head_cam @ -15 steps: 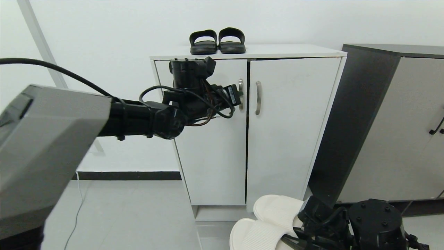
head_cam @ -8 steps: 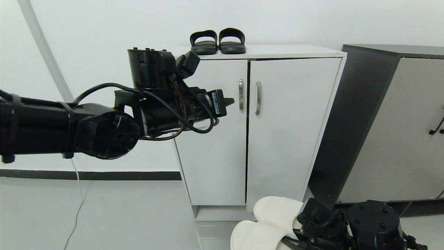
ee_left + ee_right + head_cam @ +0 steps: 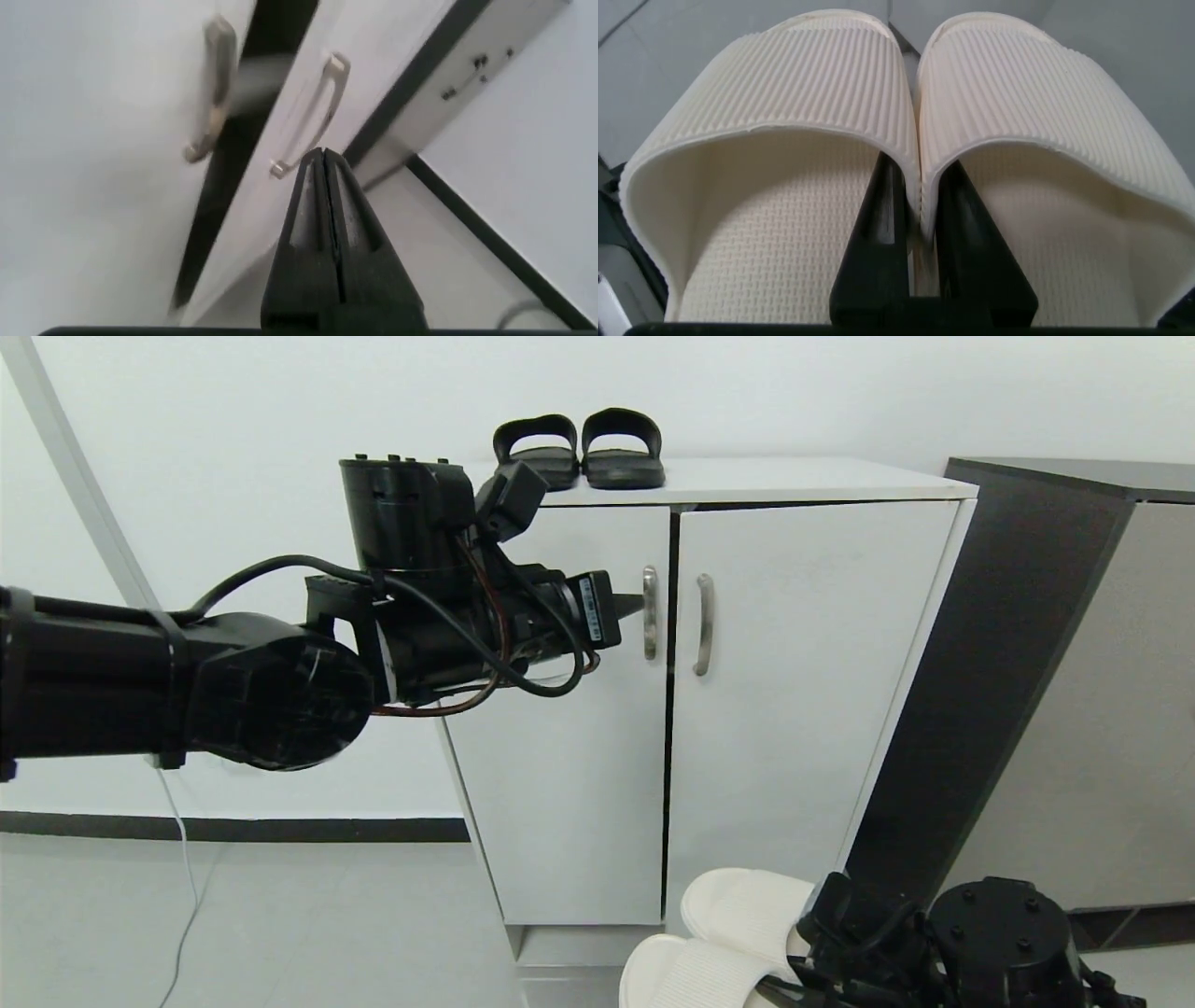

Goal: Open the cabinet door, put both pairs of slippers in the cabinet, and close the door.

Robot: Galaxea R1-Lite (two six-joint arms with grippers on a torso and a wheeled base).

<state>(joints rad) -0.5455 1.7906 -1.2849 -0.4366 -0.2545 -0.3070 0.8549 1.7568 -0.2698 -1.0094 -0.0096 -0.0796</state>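
1. Head view: the left gripper [image 3: 631,607] is being held just left of the left door handle [image 3: 650,614], not on it yet. The left cabinet [image 3: 794,709] door is being seen shut and the right one slightly ajar, with black slippers [image 3: 579,453] parked on top.
2. Left wrist view: the fingers are being pressed together on nothing, so they'd probably need spreading before the handle is grabbed and pulled along the hinge arc.
3. Right wrist view: the white slippers [image 3: 822,112] are being pinched by their inner walls in the right gripper [image 3: 920,233], low at the near right.
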